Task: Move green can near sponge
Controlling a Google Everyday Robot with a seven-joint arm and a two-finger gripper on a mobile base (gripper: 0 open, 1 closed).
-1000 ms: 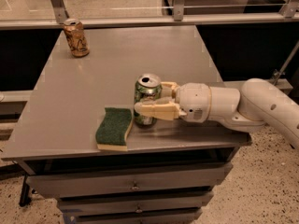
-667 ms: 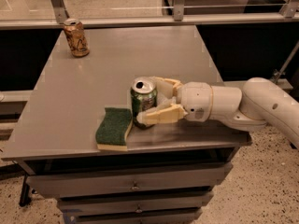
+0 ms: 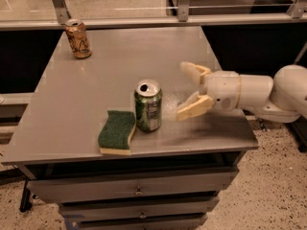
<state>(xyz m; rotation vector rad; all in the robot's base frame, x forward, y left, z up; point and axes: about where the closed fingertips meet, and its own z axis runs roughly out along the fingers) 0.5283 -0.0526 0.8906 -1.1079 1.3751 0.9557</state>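
Note:
The green can [image 3: 148, 105] stands upright on the grey table [image 3: 96, 85], its base touching or almost touching the right edge of the sponge [image 3: 116, 132]. The sponge lies flat near the table's front edge, dark green top up, pale yellow foam showing at its front. My gripper [image 3: 188, 91] is to the right of the can, a short gap away from it. Its two cream fingers [image 3: 194, 108] are spread wide and hold nothing. The white arm reaches in from the right.
An orange-brown can [image 3: 78, 39] stands upright at the table's far left corner. Drawers [image 3: 136, 189] sit under the tabletop. A glass railing with metal posts [image 3: 182, 4] runs behind the table. Speckled floor lies to the right.
The gripper has let go of the green can and drawn back to the right, fingers spread. The can stays standing beside the sponge.

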